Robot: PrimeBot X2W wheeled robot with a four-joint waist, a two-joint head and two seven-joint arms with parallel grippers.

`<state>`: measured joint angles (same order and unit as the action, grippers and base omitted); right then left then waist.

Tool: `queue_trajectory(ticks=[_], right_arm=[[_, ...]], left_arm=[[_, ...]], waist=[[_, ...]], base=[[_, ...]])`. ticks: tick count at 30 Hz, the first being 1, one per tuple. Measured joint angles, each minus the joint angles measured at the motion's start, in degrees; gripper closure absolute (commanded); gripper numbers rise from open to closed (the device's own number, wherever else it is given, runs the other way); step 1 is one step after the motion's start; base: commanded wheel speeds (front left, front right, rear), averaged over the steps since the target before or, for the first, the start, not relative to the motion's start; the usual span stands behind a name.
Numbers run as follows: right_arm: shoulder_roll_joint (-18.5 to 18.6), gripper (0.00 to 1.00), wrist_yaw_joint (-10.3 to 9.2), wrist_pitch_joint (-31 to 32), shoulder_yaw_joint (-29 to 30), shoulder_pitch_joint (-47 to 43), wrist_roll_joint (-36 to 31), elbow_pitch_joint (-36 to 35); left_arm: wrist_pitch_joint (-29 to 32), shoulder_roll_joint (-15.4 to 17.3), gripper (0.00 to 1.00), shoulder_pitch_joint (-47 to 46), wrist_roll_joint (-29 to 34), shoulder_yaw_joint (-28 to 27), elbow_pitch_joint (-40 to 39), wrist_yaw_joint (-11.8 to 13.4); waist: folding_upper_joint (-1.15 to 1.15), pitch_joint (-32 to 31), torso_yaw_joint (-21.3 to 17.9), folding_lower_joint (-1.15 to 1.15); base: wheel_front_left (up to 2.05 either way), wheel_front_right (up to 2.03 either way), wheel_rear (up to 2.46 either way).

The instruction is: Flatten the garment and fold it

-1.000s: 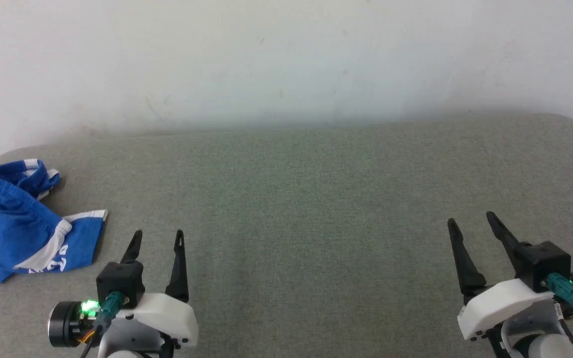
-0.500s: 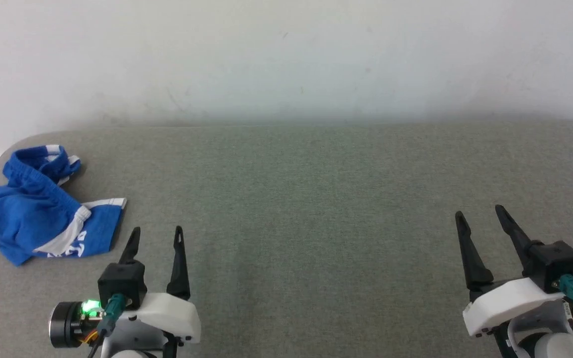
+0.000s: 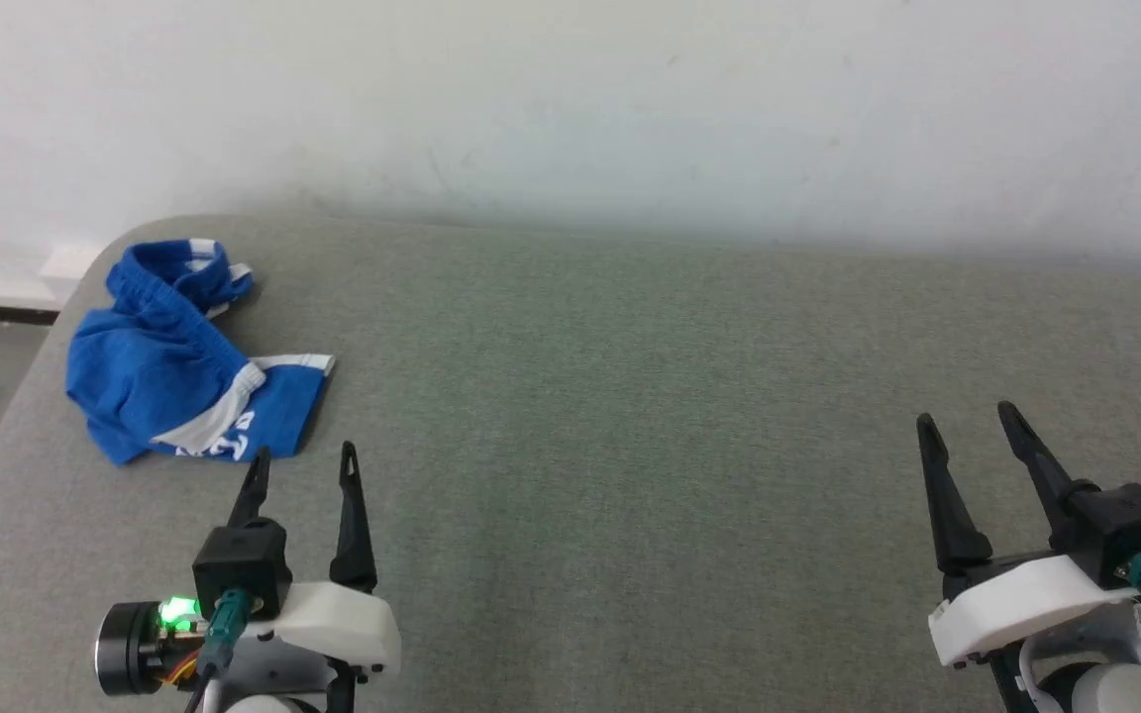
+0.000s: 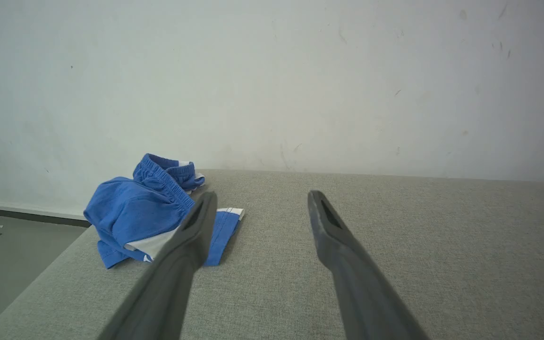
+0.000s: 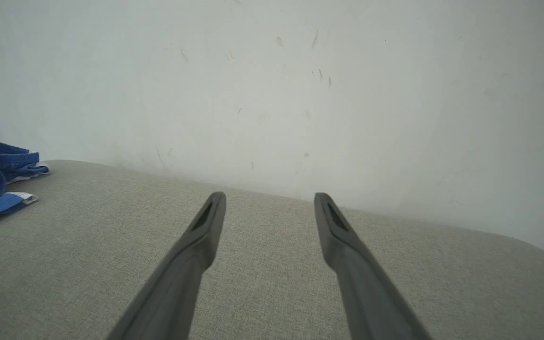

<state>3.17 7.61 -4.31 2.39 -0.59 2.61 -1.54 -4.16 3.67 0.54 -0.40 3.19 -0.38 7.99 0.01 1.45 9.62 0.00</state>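
The garment (image 3: pixel 179 371) lay crumpled at the far left corner of the grey worktop (image 3: pixel 630 396), close to its left edge and its rounded corner, with the white stripe facing up. The left gripper (image 3: pixel 304 451) hovered just on the near side of it, fingers spread wide and holding nothing. The right gripper (image 3: pixel 964 413), equally wide and empty, hung by the right edge, well apart. Open worktop stretched between them, up to the wall (image 3: pixel 570 99) along the far edge.

- From the head we look forward and down over the grey counter (image 3: pixel 630 396), with the left claw (image 3: pixel 304 451) and right claw (image 3: pixel 965 414) at the bottom edge.
- Our left wrist view looks low along the counter toward the wall (image 4: pixel 300 94), near the garment (image 4: pixel 130 212).
- Our right wrist view faces likewise, farther off; all three share the garment.
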Motion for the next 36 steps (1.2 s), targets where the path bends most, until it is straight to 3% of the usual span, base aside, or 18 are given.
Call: queue_trajectory(ticks=[26, 33, 36], right_arm=[[-0.02, 0.00, 0.00, -3.01, 1.31, -0.65, 0.91, -1.37], [-0.04, 0.00, 0.00, -3.96, 1.88, -0.57, 0.78, -2.49], [-0.04, 0.00, 0.00, -4.23, 2.58, -0.20, 0.20, -3.26]], left_arm=[[-3.14, -0.10, 0.00, -0.05, -0.21, 0.02, -0.44, 4.43], [-4.04, 1.08, 0.00, -4.65, -2.19, -4.30, 0.12, 4.57], [-4.47, 2.59, 0.00, -9.12, -3.79, -7.32, 2.27, 3.41]], waist=[[-0.01, 1.38, 10.42, 0.00], [-0.01, 3.21, 11.01, 0.00], [-0.01, 4.71, 11.00, 0.00]], base=[[0.00, 0.00, 0.00], [0.00, 0.00, 0.00], [0.00, 0.00, 0.00]])
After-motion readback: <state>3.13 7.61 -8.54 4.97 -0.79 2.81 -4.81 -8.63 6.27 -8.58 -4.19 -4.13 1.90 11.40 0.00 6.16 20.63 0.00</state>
